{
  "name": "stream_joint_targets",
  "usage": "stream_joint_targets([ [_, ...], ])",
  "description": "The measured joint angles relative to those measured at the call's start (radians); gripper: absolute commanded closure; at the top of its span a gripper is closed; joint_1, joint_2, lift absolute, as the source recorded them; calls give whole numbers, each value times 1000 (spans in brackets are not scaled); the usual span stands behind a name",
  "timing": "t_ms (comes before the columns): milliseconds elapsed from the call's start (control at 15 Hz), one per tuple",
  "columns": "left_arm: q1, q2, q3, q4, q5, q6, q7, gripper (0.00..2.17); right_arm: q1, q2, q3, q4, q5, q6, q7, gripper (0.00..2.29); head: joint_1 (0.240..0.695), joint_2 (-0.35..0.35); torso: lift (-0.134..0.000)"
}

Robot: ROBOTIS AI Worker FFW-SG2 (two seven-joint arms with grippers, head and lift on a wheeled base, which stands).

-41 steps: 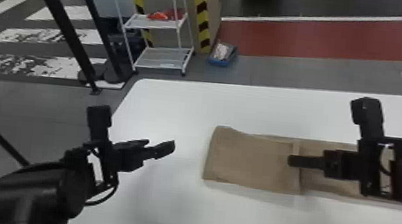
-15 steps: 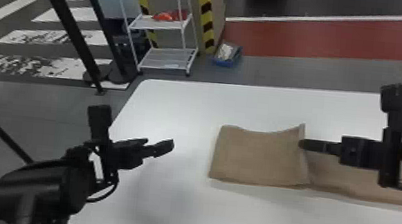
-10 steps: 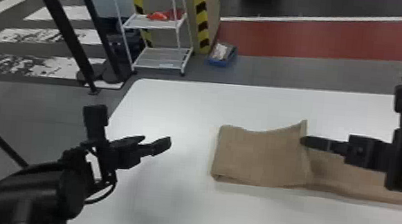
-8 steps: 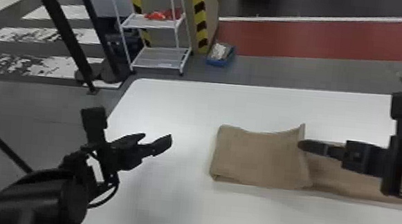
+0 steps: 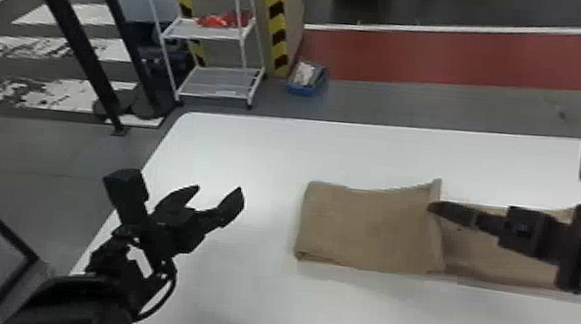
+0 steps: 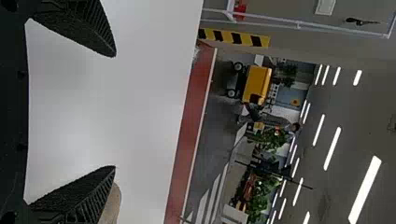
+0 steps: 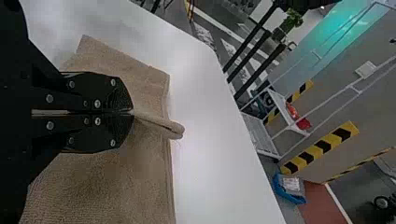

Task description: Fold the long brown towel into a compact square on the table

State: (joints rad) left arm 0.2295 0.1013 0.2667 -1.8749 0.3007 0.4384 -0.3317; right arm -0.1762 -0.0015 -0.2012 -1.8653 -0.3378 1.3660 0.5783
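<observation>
The brown towel (image 5: pixel 369 226) lies on the white table, its left part folded over into a thicker panel whose right edge is raised, the rest running flat to the right. At that raised edge my right gripper (image 5: pixel 432 207) is shut on the cloth. In the right wrist view the right gripper (image 7: pixel 132 113) pinches a ridge of the towel (image 7: pixel 116 182) between its closed fingers. My left gripper (image 5: pixel 219 193) is held open over the table, left of the towel. In the left wrist view the left gripper (image 6: pixel 115 112) has nothing between its spread fingers, and a towel corner (image 6: pixel 111 204) peeks out behind one.
The white table (image 5: pixel 256 141) has its rounded far-left corner near a white wire shelf (image 5: pixel 221 85) on the floor. Beyond the table stand a blue bin (image 5: pixel 308 79), striped posts and black poles.
Since the first frame, my right gripper has moved rightward, and the folded panel's right edge has risen at its fingertips. Lately it has shifted little. The left arm stays almost in place.
</observation>
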Motion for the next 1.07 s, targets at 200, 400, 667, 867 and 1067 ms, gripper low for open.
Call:
stream_joint_targets([
  [200, 16, -4, -9, 8, 1, -19, 5, 12, 3, 0, -57, 1, -35, -3, 1, 1112, 695, 184, -123],
  [400, 26, -6, -28, 23, 0, -62, 19, 9, -26, -34, -91, 41, -58, -13, 15, 1112, 695, 160, -123],
  [667, 39, -19, -34, 68, 3, -184, 24, 12, -12, -70, -133, 105, -86, -48, 34, 1112, 695, 128, -123],
  [867, 43, -25, -36, 67, 2, -201, 31, 12, -8, -95, -148, 97, -107, -27, 32, 1112, 695, 114, -123],
  [1067, 49, -25, -37, 63, -1, -202, 32, 12, -16, -113, -195, 65, -145, 24, 29, 1112, 695, 99, -123],
])
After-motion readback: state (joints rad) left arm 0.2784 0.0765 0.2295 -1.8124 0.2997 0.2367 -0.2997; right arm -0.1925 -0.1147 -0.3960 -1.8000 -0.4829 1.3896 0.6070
